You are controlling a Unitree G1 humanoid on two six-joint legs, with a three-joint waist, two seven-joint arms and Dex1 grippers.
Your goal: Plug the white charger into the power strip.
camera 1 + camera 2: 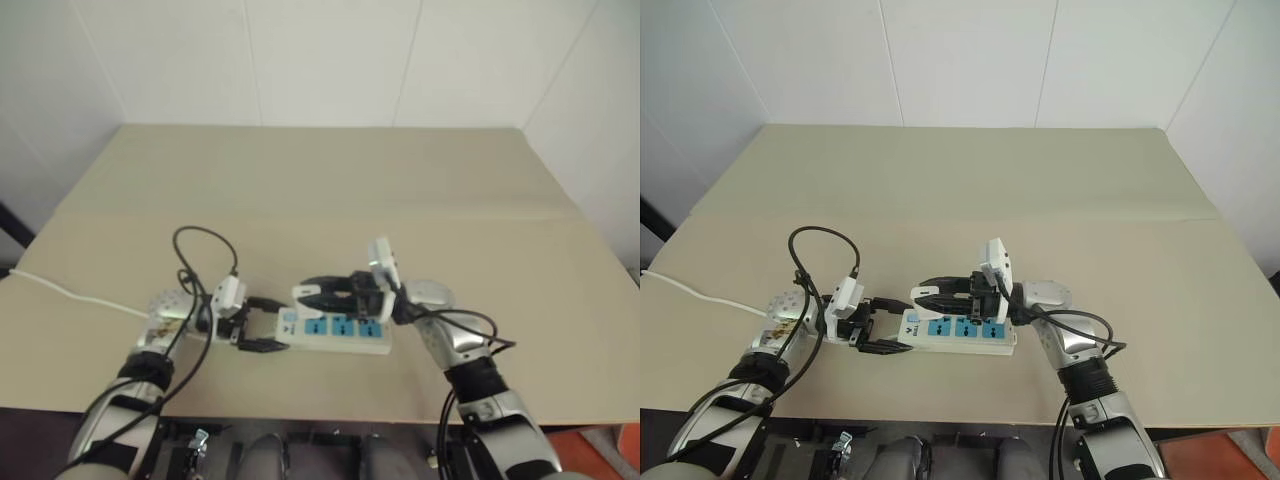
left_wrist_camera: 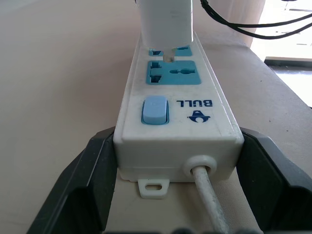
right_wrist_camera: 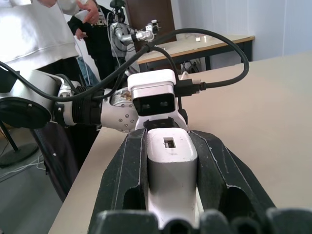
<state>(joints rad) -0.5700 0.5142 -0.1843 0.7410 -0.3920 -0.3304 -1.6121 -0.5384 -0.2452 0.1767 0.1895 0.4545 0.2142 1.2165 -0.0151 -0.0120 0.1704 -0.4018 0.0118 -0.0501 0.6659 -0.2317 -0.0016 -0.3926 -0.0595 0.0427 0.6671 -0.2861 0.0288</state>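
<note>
Nearest, left end effector (image 2: pixel 178 195) straddles the power strip's (image 1: pixel 340 335) switch end at nine o'clock. Right end effector (image 3: pixel 171 195), clamped on the white charger (image 3: pixel 171 168), should keep prongs square, pressing straight down.

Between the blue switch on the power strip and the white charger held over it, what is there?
One free blue socket face on the power strip, seen in the left wrist view. The white charger, held in the right claw, sits over that socket.

We see a beige counter (image 1: pixel 320 190) against white wall panels (image 1: pixel 330 60), a person in a white top (image 3: pixel 34 29) standing beyond its edge, another desk (image 3: pixel 204 46) farther back
</note>
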